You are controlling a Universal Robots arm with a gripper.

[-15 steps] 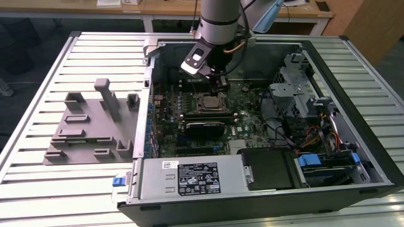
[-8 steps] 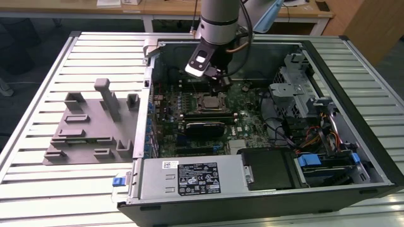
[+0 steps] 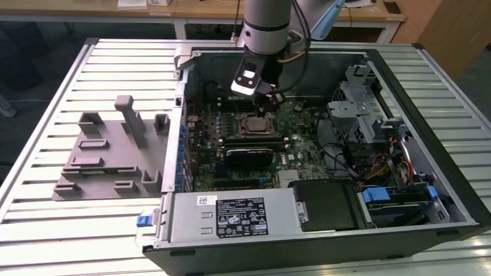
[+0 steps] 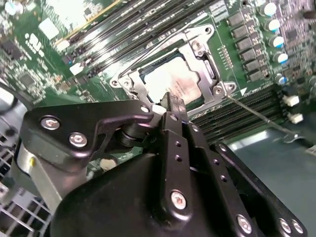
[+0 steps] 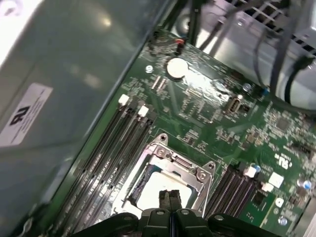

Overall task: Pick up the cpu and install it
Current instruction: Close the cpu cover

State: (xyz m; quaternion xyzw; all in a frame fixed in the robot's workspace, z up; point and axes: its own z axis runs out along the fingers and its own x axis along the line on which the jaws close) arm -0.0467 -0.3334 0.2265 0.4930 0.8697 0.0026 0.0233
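Exterior view: my gripper (image 3: 270,101) hangs just above the socket (image 3: 257,125). Second wrist view: jaws closed, empty; the cpu (image 4: 170,84) lies inside the socket. First wrist view: gripper directly over it; pressing down off-centre could, I judge, skew it there.

Slatted pale metal table (image 3: 46,230). Wooden desk (image 3: 192,10) beyond its far edge. Dark floor (image 3: 14,144) at the exterior view's left, wooden panel (image 3: 452,29) at its right.

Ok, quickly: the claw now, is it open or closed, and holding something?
Claw: closed, holding nothing; its tips are over the cpu, which lies in the socket.
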